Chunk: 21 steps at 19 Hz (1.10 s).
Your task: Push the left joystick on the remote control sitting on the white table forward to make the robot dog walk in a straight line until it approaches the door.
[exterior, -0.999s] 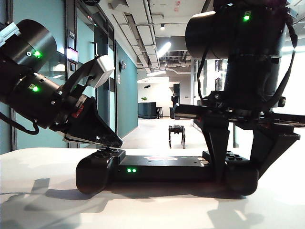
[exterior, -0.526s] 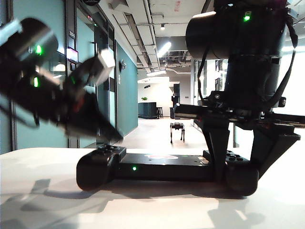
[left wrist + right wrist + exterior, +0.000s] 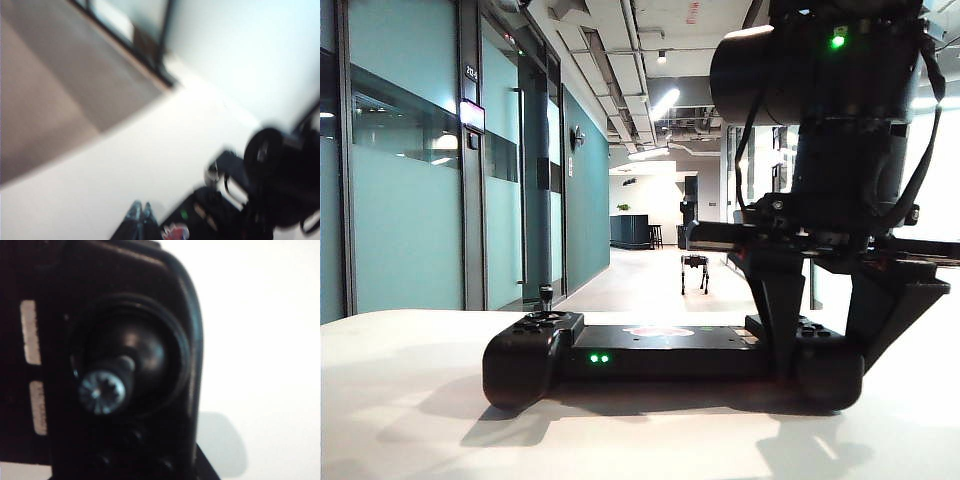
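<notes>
The left gripper (image 3: 140, 212), fingertips pressed together, has been lifted away from the left joystick (image 3: 546, 295), which now stands free on the remote control (image 3: 670, 352) on the white table (image 3: 410, 420). The controller's right end is clamped by the right gripper (image 3: 830, 345). With the stick released, the robot dog (image 3: 695, 271), far down the corridor, has probably neared the door.

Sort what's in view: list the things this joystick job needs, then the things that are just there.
Job:
left joystick
remote control
white table
robot dog
right claw, clamped on the remote's right end
left claw, raised off

Just there:
teal glass wall
ceiling lights
</notes>
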Available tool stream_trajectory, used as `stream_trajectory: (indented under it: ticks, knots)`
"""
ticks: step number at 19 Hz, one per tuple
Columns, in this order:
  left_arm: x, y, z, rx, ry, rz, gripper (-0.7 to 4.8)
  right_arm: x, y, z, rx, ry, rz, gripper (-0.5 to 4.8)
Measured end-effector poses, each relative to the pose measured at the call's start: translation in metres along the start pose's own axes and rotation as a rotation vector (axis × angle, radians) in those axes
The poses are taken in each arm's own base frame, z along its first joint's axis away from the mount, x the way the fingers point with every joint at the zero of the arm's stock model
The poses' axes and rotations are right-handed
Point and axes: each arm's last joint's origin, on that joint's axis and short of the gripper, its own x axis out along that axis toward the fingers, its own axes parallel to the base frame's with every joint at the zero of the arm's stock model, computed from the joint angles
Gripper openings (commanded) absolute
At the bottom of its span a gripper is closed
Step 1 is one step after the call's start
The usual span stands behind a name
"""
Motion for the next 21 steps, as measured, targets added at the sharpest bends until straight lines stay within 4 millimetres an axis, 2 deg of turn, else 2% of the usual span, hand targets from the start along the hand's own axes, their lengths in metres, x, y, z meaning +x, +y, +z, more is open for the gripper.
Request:
stream_trajectory:
  ticks: [3,7,11,13,16,19,20,21]
  knots:
    - [-0.035,-0.014,0.004,-0.029,-0.058,0.04,-0.05,0.0,0.0,0.001,-0.012,-0.009,0.002,2.88]
    - [-0.062,-0.023,-0.003,-0.061,-0.045,0.088,-0.05,0.001,0.001,0.002,-0.024,-0.017,0.013,2.89]
    - [-0.071,-0.026,-0.007,-0.069,-0.025,0.095,-0.05,-0.001,0.0,0.002,-0.056,-0.01,-0.012,2.89]
    - [-0.072,-0.027,-0.007,-0.067,-0.03,0.094,-0.05,-0.008,-0.001,0.006,-0.068,-0.009,-0.033,2.89]
    - [-0.073,-0.027,-0.007,-0.067,-0.031,0.094,-0.05,-0.029,0.002,0.021,-0.08,-0.03,-0.037,2.88]
    - [-0.073,-0.027,-0.007,-0.067,-0.032,0.094,-0.05,-0.049,0.006,0.027,-0.112,-0.023,-0.034,2.85]
    - [-0.073,-0.027,-0.007,-0.067,-0.032,0.094,-0.05,-0.055,0.005,0.027,-0.114,-0.018,-0.034,1.18]
    - [-0.075,-0.028,-0.008,-0.068,-0.027,0.094,-0.05,-0.071,0.004,0.026,-0.114,-0.03,-0.025,0.05]
